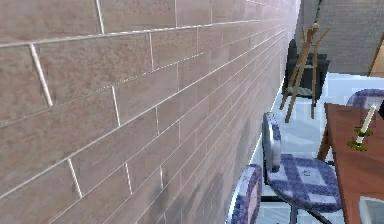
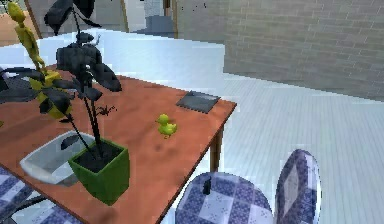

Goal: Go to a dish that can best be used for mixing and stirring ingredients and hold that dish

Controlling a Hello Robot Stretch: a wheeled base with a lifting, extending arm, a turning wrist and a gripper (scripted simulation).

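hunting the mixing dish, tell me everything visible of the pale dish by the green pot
The pale dish is a shallow whitish-grey vessel with a raised rim and darker hollow, looking like ceramic. It sits upright on the reddish wooden table, partly hidden behind the green pot; whether they touch cannot be told.

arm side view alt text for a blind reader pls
A reddish wooden table holds a green potted plant, a pale shallow dish beside it, a small yellow object and a flat dark square. Blue checked chairs stand at the near edge, a brick wall behind.
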